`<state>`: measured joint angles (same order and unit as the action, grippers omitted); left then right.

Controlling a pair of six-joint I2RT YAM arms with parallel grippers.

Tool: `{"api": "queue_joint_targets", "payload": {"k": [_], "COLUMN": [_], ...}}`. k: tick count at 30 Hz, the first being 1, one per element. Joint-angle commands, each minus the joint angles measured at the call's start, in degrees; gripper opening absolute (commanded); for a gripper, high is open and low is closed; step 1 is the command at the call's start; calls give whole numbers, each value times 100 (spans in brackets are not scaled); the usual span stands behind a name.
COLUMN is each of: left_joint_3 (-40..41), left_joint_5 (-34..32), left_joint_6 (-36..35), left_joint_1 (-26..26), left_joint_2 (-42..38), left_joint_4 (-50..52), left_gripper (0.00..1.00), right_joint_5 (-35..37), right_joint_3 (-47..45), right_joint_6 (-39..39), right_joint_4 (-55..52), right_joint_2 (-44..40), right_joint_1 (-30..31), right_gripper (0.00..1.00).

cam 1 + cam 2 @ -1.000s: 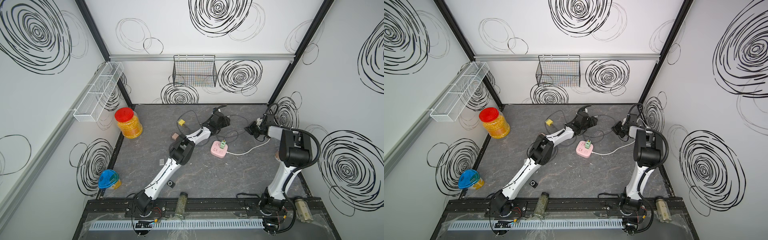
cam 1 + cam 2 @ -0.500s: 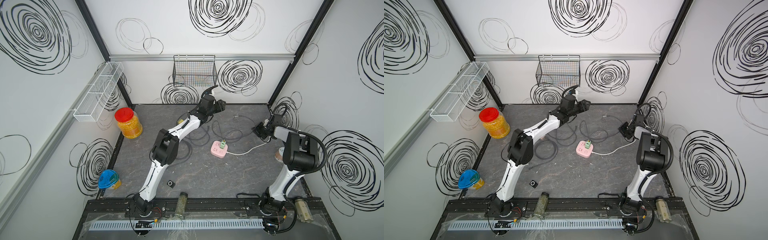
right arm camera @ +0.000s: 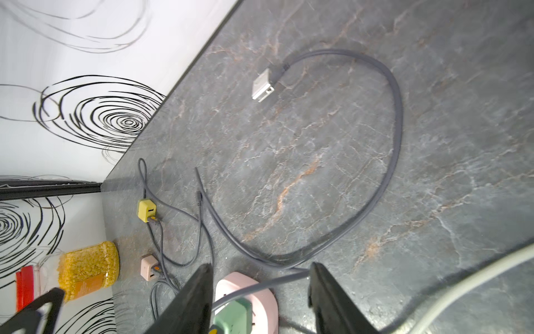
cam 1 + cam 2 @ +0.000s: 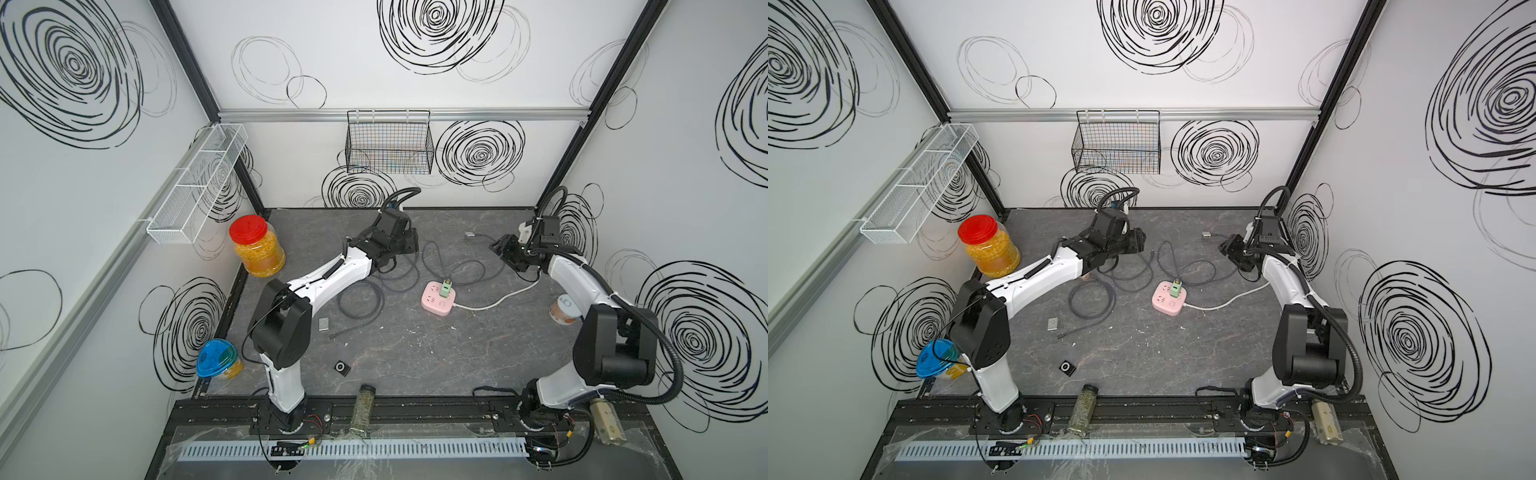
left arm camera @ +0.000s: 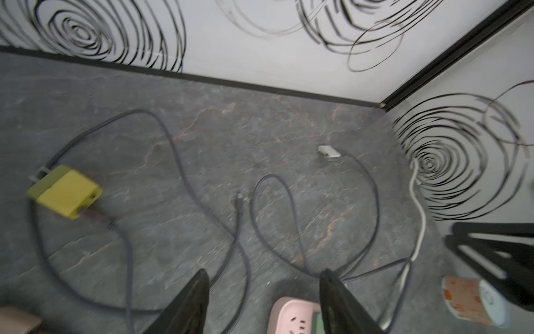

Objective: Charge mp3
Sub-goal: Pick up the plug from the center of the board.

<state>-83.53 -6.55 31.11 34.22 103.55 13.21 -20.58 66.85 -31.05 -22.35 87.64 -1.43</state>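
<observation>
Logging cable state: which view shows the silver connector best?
Right wrist view: the silver connector is large, sharp, lying loose on the table. Left wrist shows it small, blurred; both top views, a speck.

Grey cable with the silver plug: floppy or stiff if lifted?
Probably floppy: the grey cable lies in loose loops. Its silver plug looks small, likely light. Far end seems to reach the green charger, so it may tug.

Yellow charger (image 5: 66, 192) blurred, pink pwr strip (image 5: 290, 313) cropped
</observation>
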Motion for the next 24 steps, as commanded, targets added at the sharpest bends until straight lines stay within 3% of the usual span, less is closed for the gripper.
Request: {"api": "queue_joint_targets", "payload": {"k": [1, 9, 14, 24], "left_joint_3": [464, 170, -731, -2424], "left_joint_5": [-623, -1016, -1316, -1630], "left_joint_6": [-24, 218, 553, 1480], "left_joint_1": [-197, -985, -1298, -1363], "left_joint_2": [-414, 181, 1213, 2771], "left_joint_4": [461, 615, 769, 1435], "left_gripper": [65, 69, 71, 74], "right_joint_5": [518, 747, 650, 599], "right_joint_3": [284, 880, 1197, 1466], "right_joint_6": [358, 609, 617, 736], "right_joint_4": [-526, -297, -120, 202], "right_joint_2": [-385, -337, 117, 766], "right_joint_1": [455, 1471, 1952, 2347], "right_gripper": [59, 61, 62, 62]}}
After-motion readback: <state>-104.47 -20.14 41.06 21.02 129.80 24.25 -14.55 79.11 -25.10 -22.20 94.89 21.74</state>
